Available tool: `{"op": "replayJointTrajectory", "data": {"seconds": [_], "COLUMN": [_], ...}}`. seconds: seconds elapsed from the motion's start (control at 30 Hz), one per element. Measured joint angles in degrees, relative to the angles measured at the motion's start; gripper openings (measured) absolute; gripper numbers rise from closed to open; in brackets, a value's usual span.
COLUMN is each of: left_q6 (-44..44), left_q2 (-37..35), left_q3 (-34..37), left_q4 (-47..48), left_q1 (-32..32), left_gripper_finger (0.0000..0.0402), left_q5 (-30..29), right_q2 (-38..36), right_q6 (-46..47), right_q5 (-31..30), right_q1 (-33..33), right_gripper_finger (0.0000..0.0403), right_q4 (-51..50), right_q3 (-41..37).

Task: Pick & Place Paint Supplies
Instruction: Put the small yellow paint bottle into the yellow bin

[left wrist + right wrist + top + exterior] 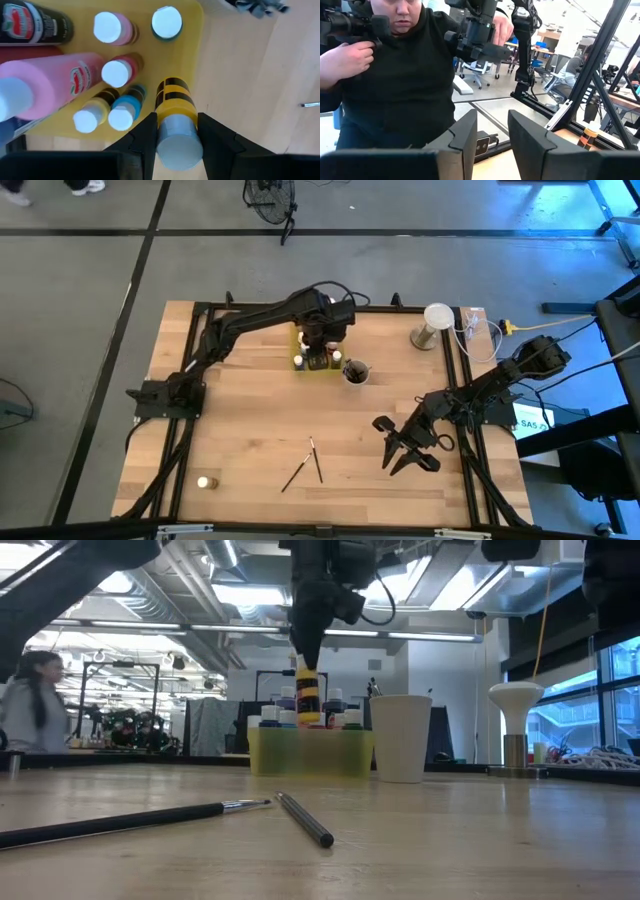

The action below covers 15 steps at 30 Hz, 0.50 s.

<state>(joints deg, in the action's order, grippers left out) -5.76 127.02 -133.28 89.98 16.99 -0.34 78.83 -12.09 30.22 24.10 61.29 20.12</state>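
Yellow bottle (175,107): yellow with black bands and a pale cap, gripped at its neck by the left gripper (176,132); it hangs over the near edge of the tray, its base above the rim in the low view, not yet set down.
Left gripper: clenched on the yellow bottle, both fingers pressed against its sides; it is over the tray at the far middle of the table.
Bottles in tray (116,74): several already stand upright inside, with white caps on pink, red, yellow, blue and dark bodies, packed close together; a large pink bottle (50,85) and a dark one (37,25) stand beside them.
Tray (300,342): translucent yellow, mostly hidden under the left arm in the high view; there looks to be room near its edge for the held bottle.
Cup (356,372): just beside the tray, with dark brush handles showing inside.
Brushes on table (305,463): two thin dark brushes lie in a loose V near the front middle, well apart from the tray and cup; not yet collected.
Stray bottle (204,482): a small pale-capped item sits alone near the front left corner; also left to do.
Right gripper (405,455): waits at the front right of the table, holding nothing; its fingers stand a little apart.
Progress: judged mostly done for bottles; this placement, the two brushes and the stray item remain.
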Motion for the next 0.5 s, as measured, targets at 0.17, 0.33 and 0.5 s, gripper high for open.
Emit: {"op": "replayJointTrajectory", "data": {"seconds": [0.17, 0.33, 0.5], "left_q6": [0.0, 0.9, 0.9], "left_q2": [1.6, 4.2, 5.8], "left_q3": [0.0, 0.1, 0.1], "left_q4": [-0.1, -0.1, -0.7], "left_q1": [0.0, 0.3, 0.4], "left_gripper_finger": [0.0114, 0.0114, 0.0114], "left_q5": [0.0, 0.0, 0.2], "right_q2": [0.0, 0.0, 0.0], "right_q6": [-0.1, -0.1, -0.1], "right_q5": [0.0, 0.0, 0.0], "right_q1": [0.0, 0.0, 0.0], "right_gripper_finger": [0.0112, 0.0112, 0.0112], "right_q4": [-0.8, -1.7, -2.5], "right_q3": [0.0, 0.0, 0.0]}}
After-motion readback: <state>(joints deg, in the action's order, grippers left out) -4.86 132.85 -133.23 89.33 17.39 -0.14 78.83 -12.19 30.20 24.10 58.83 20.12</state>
